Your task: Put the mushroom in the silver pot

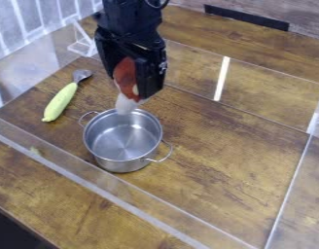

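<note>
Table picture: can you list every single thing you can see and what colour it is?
mushroom: one, reddish-brown cap with a pale stem, between the gripper's fingers above the pot's back rim.
silver pot: one, shiny steel, looks empty, on the table near the left.
utensil handle: one, yellow-green, lying left of the pot.
utensil's metal head: one, grey, joined to the handle's far end.
table: one, brown wood, with clear panels around its edge.
gripper: one, black, pointing down over the pot.
</note>
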`<action>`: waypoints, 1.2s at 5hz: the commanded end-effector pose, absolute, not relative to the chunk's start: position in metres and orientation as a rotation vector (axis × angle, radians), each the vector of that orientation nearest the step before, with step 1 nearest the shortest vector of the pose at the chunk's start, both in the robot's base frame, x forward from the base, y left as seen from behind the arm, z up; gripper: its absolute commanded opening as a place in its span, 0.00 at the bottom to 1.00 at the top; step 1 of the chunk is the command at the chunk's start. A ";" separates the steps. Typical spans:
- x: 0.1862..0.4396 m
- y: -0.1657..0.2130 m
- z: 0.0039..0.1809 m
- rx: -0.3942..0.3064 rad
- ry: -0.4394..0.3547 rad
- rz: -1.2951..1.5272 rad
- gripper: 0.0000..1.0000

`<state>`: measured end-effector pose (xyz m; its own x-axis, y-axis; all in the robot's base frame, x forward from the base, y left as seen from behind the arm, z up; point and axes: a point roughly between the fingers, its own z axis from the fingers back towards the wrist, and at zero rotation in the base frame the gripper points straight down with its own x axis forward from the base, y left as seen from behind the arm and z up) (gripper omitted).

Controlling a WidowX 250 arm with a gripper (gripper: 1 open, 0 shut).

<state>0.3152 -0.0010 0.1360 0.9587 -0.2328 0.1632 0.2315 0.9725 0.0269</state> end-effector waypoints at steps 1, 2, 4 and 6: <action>0.315 -0.010 0.159 0.021 -0.244 -0.216 1.00; 0.311 -0.014 0.159 0.020 -0.242 -0.232 1.00; 0.304 -0.013 0.158 0.020 -0.236 -0.233 1.00; 0.300 -0.004 0.154 0.024 -0.227 -0.195 1.00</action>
<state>0.2996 -0.0076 0.1334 0.9665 -0.2060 0.1530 0.2038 0.9786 0.0295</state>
